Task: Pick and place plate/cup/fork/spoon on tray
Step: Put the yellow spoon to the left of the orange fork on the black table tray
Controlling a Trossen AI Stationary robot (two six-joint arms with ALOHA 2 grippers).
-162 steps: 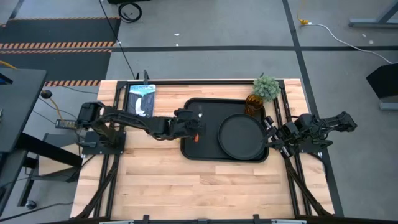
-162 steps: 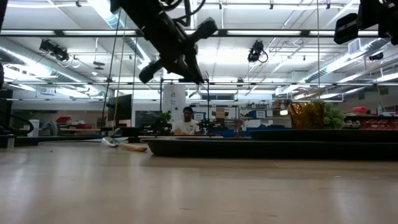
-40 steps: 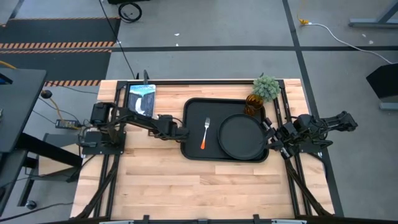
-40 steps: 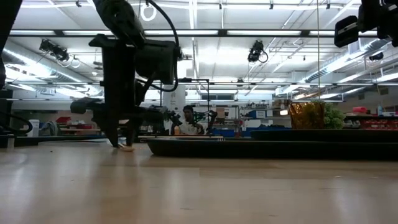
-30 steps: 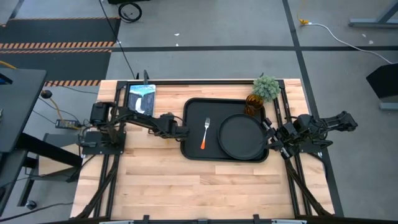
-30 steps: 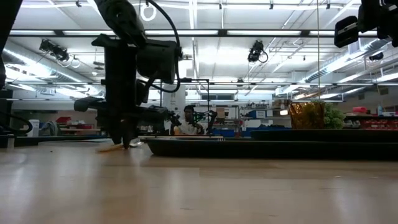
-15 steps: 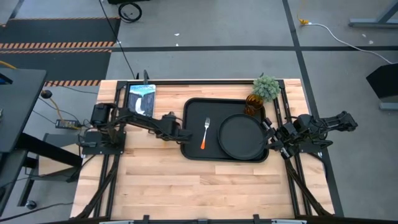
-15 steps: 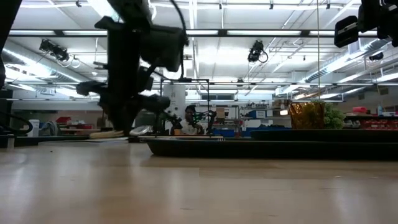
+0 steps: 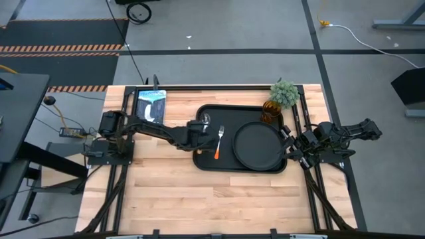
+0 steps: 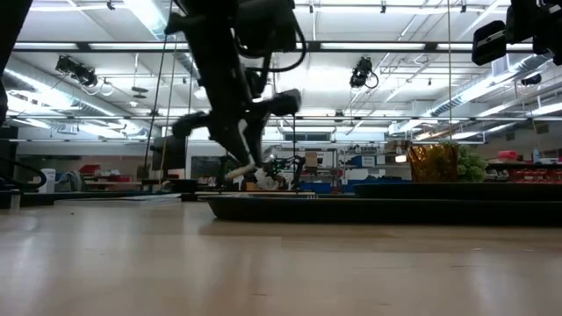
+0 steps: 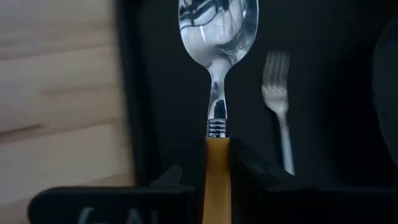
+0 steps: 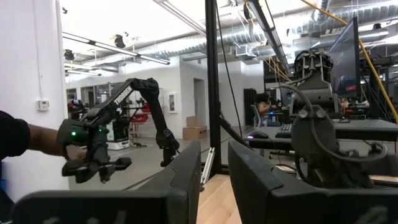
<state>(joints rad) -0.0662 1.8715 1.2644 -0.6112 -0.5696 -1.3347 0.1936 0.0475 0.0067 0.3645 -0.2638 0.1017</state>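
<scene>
My left gripper [image 9: 201,130] is shut on the orange-handled spoon [image 11: 217,37] above the left edge of the black tray [image 9: 229,114]. The fork [image 9: 218,141] lies flat on the tray's left half; it also shows in the left wrist view [image 11: 278,93]. The round black plate [image 9: 257,145] lies on the tray's right half. The amber cup [image 9: 269,110] stands at the tray's far right corner. My right gripper [image 9: 290,143] is open and empty beside the tray's right edge, tipped up toward the room [image 12: 214,186]. My left gripper pinches the spoon's orange handle [image 11: 216,163] between its two fingers, close to the handle's metal collar. The bowl [image 11: 217,28] sticks out ahead of the fingertips, its hollow side toward the wrist camera. The spoon is lifted clear, over the tray's left rim [image 11: 134,93].
A small green plant [image 9: 284,93] stands at the table's far right, next to the cup. A flat blue-and-white item [image 9: 151,105] lies at the far left. Bare wood runs along the table's near side. A person's arm with a hand-held device [image 12: 93,155] shows in the room beyond.
My left gripper has lifted the spoon off the table just left of the tray and carried it up and toward the table's right edge, over the tray's left rim. The gripper has tipped as it rose. The spoon is now clear of the table.
</scene>
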